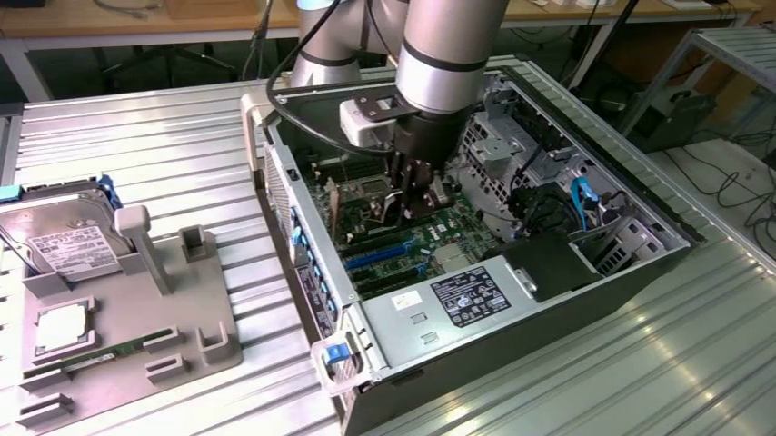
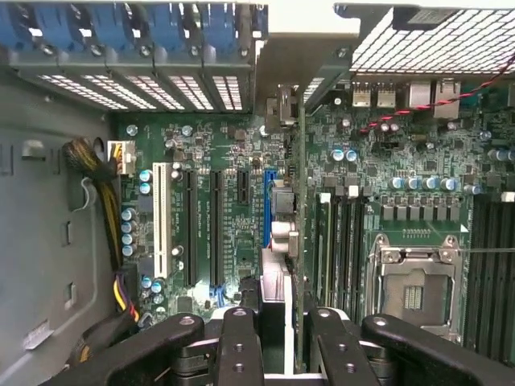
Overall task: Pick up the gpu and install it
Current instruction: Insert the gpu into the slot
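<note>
Fingers (image 2: 241, 346) of the hand (image 1: 410, 202) are pinched on the gpu (image 2: 299, 241), which the wrist view shows edge-on as a thin dark card running down between them toward the motherboard (image 2: 402, 209). The card hangs upright just beside the blue slot (image 2: 268, 211), with the white slot (image 2: 158, 221) and black slots further off. In the exterior view the hand sits inside the open computer case (image 1: 631, 195), above the green motherboard and behind the silver power supply (image 1: 455, 304). Well apart, at the exterior view's left, a grey holder tray (image 1: 213, 300) rests on the ribbed metal surface (image 1: 145, 145), carrying a hard drive (image 1: 67, 241) and a RAM stick (image 1: 104, 357).
</note>
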Motion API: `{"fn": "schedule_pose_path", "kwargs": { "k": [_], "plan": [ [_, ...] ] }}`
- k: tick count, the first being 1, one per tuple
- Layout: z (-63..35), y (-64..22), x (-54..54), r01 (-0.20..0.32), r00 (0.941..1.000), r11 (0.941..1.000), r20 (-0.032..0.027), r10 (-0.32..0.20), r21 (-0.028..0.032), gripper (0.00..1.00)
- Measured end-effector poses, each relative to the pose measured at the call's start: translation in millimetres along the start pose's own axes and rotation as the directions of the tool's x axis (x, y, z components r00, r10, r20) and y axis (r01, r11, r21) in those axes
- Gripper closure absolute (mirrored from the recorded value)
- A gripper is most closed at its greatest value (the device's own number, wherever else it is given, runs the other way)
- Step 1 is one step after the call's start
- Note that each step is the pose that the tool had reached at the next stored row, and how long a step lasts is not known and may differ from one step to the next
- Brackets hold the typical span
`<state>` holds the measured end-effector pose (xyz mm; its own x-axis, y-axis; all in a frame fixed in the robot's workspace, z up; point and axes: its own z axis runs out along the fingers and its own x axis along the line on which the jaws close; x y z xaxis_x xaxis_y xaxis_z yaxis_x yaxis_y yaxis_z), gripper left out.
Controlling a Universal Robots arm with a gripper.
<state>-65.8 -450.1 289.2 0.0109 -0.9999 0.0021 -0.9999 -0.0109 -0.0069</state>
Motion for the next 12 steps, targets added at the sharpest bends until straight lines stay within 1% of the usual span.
{"fn": "schedule_pose_path", "kwargs": {
  "k": [1, 2, 3, 7, 10, 12],
  "plan": [
    [0.3, 0.0, 0.0, 0.000, 1.0000, 0.9999, 0.0003, 0.000, 0.0173, 0.72],
    [0.6, 0.0, -0.1, 0.000, 1.0000, 0.9997, 0.0002, 0.000, 0.0257, 0.72],
    [2.0, 0.0, -0.1, 0.000, 1.0000, 0.9996, 0.0003, 0.000, 0.0289, 0.72],
    [9.0, 0.8, -0.1, 0.000, 1.0000, 0.9996, 0.0001, 0.000, 0.0288, 0.72],
    [14.1, 4.6, -0.2, 0.000, 1.0000, 0.9996, 0.0000, 0.000, 0.0287, 0.72],
    [17.6, 5.6, -0.2, 0.000, 1.0000, 0.9996, 0.0001, 0.000, 0.0282, 0.72]
  ]
}}
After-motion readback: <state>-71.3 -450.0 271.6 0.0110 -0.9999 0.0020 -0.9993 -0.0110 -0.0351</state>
